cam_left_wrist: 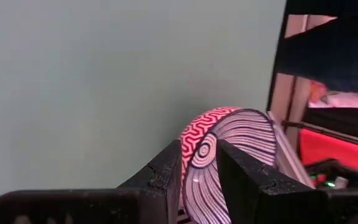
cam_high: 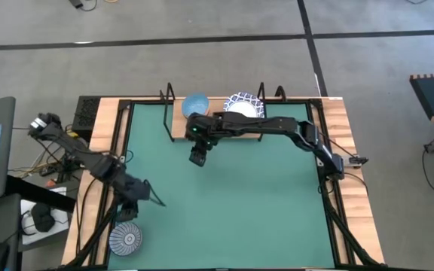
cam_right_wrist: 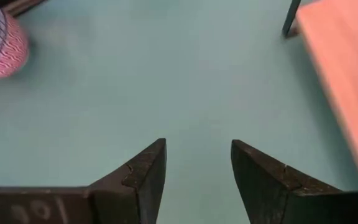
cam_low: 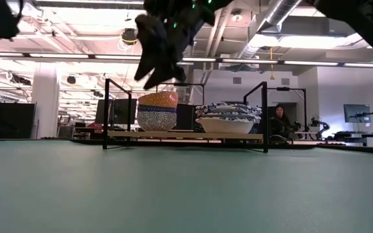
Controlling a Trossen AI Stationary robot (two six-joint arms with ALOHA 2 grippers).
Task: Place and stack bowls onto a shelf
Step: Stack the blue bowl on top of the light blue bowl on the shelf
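My left gripper [cam_high: 128,220] is at the table's near left corner, part open and empty above a small bowl [cam_high: 125,239], red-patterned outside and blue-striped inside; the bowl also shows in the left wrist view [cam_left_wrist: 229,155]. My right gripper [cam_high: 198,159] hangs open and empty over the green mat, just in front of the shelf [cam_high: 178,126]; it also shows in the right wrist view [cam_right_wrist: 197,168]. On the shelf a stack of small bowls [cam_low: 157,110] has a light blue one [cam_high: 194,103] on top. A stack of wide white blue-rimmed bowls [cam_high: 243,105] stands beside it. My left gripper is coming toward the small bowl's rim [cam_left_wrist: 194,163], at the bowl's far side. Both fingers are still above the bowl, touching neither the red wall nor the striped face. Whether the bowl rests on the table or is lifted, I cannot tell.
The shelf's black wire uprights [cam_low: 105,113] stand at its ends. The green mat [cam_high: 232,203] lies open between the two arms. Wooden table borders and cables [cam_high: 100,218] run beside the left arm. A person [cam_low: 280,120] sits in the room behind the shelf.
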